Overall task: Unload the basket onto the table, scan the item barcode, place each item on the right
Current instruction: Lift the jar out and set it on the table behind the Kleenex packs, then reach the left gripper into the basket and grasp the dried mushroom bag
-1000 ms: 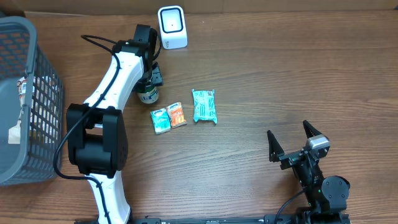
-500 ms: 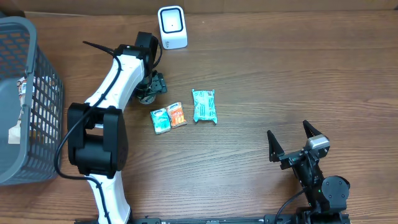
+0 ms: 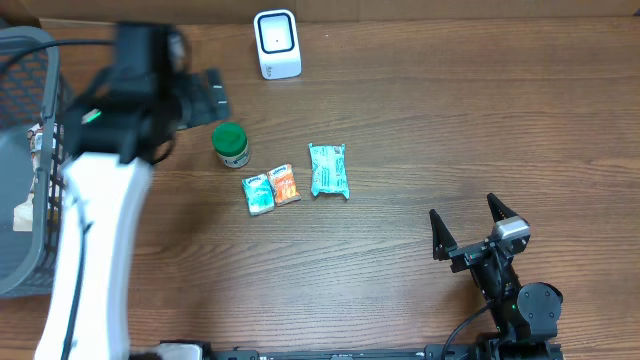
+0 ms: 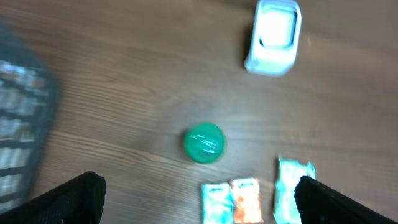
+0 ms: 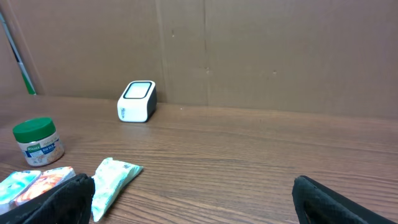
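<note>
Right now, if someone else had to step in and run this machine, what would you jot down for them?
Left gripper: open, holding nothing, up above the table beside the basket.
Right gripper: open, holding nothing, up above the table's near right edge.
Things: the green-lidded jar stands upright, free, a little way in front of the white scanner. Two small packets and a larger teal packet lie close by.
Done: cannot tell whether anything has been scanned.
Left: pick an item and show its barcode to the scanner.
</note>
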